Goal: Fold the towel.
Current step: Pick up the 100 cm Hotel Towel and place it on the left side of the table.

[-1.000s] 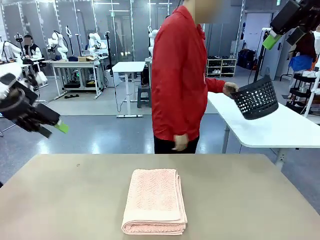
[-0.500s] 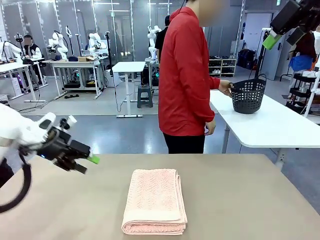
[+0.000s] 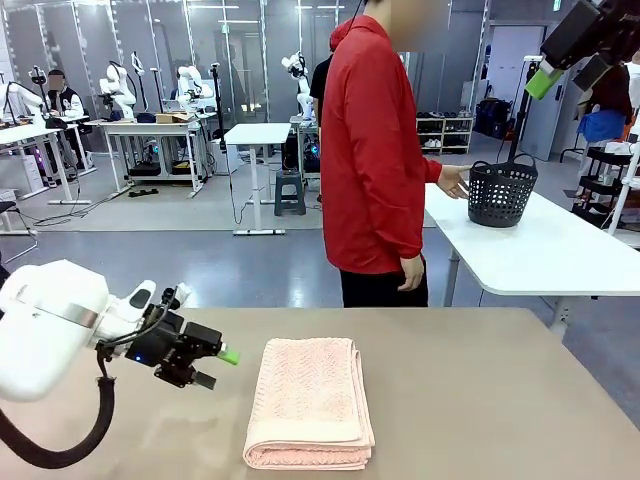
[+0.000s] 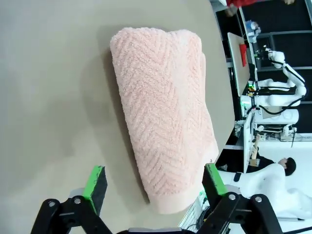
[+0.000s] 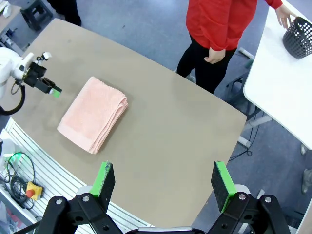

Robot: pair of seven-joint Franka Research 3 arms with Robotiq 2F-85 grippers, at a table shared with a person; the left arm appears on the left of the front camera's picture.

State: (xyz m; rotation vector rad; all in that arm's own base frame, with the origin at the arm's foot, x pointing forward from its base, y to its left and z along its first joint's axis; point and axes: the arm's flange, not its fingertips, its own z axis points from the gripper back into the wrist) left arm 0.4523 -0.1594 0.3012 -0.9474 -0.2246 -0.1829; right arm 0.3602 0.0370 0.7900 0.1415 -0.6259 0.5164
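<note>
The tan table (image 3: 520, 400) takes up the lower half of the front view. On it, just left of centre at the bottom of the frame, lies the towel (image 3: 309, 402): a salmon-pink stack, several layers thick, lying flat. Its long axis runs from the bottom edge of the frame up toward the person in the red top (image 3: 372, 150), the rounded folded end at the upper side and the layered edges showing at the lower side. In the left wrist view the towel (image 4: 163, 112) slants from the upper left down to the lower right, herringbone weave uppermost.

The left gripper (image 3: 215, 365) hangs low over the table at the lower left, just beside the towel's left long edge, its green-padded fingers spread wide with nothing between them. The right gripper (image 3: 562, 72) sits high in the upper right corner, well apart from the towel, also spread and empty.

The step in hand looks like the approach for a grasp. To do it well, the left gripper should come down to the left long edge, pinch every layer together rather than the top one alone, and lift evenly along the long axis so the stack does not skew

A dark basket (image 3: 502, 193) stands on the white table at the right, by the person's hand
</note>
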